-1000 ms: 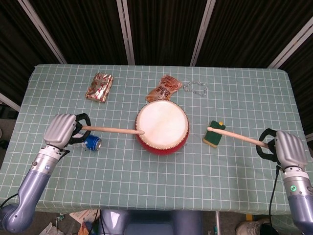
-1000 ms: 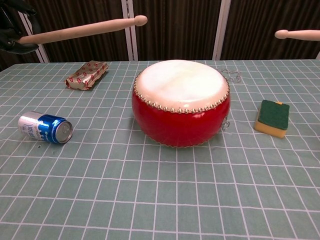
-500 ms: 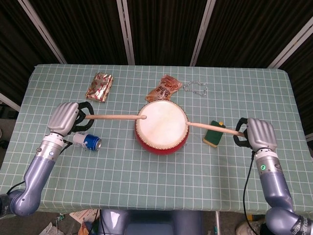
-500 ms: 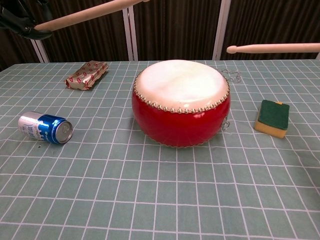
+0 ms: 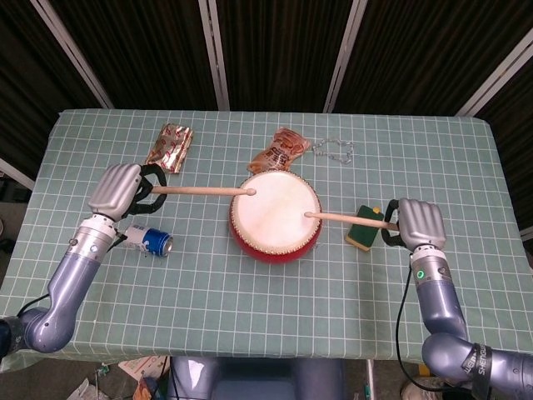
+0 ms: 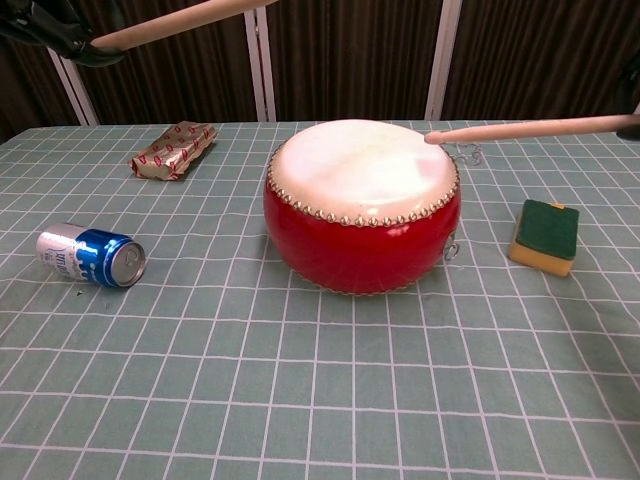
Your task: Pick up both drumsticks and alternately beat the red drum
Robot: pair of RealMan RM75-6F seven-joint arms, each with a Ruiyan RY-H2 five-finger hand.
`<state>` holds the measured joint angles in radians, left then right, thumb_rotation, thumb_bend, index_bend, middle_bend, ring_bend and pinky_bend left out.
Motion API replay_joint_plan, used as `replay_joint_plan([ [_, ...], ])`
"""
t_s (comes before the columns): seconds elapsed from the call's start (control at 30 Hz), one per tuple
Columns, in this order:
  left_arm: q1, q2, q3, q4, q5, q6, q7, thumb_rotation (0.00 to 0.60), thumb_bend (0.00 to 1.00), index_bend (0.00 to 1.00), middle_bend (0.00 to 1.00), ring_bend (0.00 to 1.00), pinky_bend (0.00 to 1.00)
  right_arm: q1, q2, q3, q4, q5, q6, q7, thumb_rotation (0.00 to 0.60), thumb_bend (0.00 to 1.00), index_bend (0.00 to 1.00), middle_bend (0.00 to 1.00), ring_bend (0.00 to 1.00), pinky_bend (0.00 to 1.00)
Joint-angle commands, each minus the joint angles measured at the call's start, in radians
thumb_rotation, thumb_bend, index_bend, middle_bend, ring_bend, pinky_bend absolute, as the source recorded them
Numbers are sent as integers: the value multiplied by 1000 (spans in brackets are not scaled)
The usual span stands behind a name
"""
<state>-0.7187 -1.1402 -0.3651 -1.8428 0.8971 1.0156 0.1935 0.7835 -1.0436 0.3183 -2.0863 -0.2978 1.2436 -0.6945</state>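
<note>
The red drum with its white skin stands mid-table. My left hand grips one wooden drumstick, raised with its tip over the drum's left edge. My right hand holds the other drumstick; its tip sits low at the right part of the drum skin, touching or nearly so. In the chest view only a dark sliver of the right hand shows at the frame's right edge.
A blue can lies left of the drum below my left hand. A green-and-yellow sponge sits under the right stick. A foil packet, a snack bag and a thin chain lie behind.
My right hand has swung inward and down, bringing its stick tip from beside the sponge onto the drum skin. My left hand has lifted its stick up and slightly further back.
</note>
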Motion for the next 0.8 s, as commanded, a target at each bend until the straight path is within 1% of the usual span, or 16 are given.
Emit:
replay_joint_plan([
  [0.03,-9,-2,-6,5,-5,-3,-9,600,534,788,1000,1000,1000,12,6,17,-10,5,2,11,600,602,987,1000,1000,1000],
  [0.07,-11,-2,-8,6,-6,-4,-11,600,535,788,1000,1000,1000,13,9,23,-14,5,1,18,600,602,987,1000,1000,1000],
  [0.2,-25,4,-24,13,-10,-8,-26,600,534,788,1000,1000,1000,13,34,83,-46,-1,-15,100,600,603,987,1000,1000,1000],
  [0.23,-29,8,-32,15,-10,-8,-31,600,534,788,1000,1000,1000,9,43,116,-59,-3,-26,149,600,603,987,1000,1000,1000],
  [0.37,-38,20,-45,19,-6,-13,-46,600,534,788,1000,1000,1000,-3,61,187,-83,-6,-74,273,600,605,986,1000,1000,1000],
  [0.43,-40,26,-47,23,-4,-18,-56,600,534,788,1000,1000,1000,3,59,195,-76,-4,-96,298,600,605,986,1000,1000,1000],
  [0.5,-39,33,-47,25,3,-21,-68,600,534,788,1000,1000,1000,23,38,183,-44,6,-113,297,600,605,987,1000,1000,1000],
  [0.63,-29,49,-39,28,23,-24,-96,600,534,788,1000,1000,1000,76,-37,124,26,41,-125,255,600,605,987,1000,1000,1000],
  [0.73,-21,57,-28,38,35,-31,-115,600,534,788,1000,1000,1000,126,-128,57,110,57,-96,181,600,605,986,1000,1000,1000],
  [0.8,-16,58,-19,51,39,-37,-127,600,534,788,1000,1000,1000,163,-204,1,178,76,-61,106,600,606,987,1000,1000,1000],
])
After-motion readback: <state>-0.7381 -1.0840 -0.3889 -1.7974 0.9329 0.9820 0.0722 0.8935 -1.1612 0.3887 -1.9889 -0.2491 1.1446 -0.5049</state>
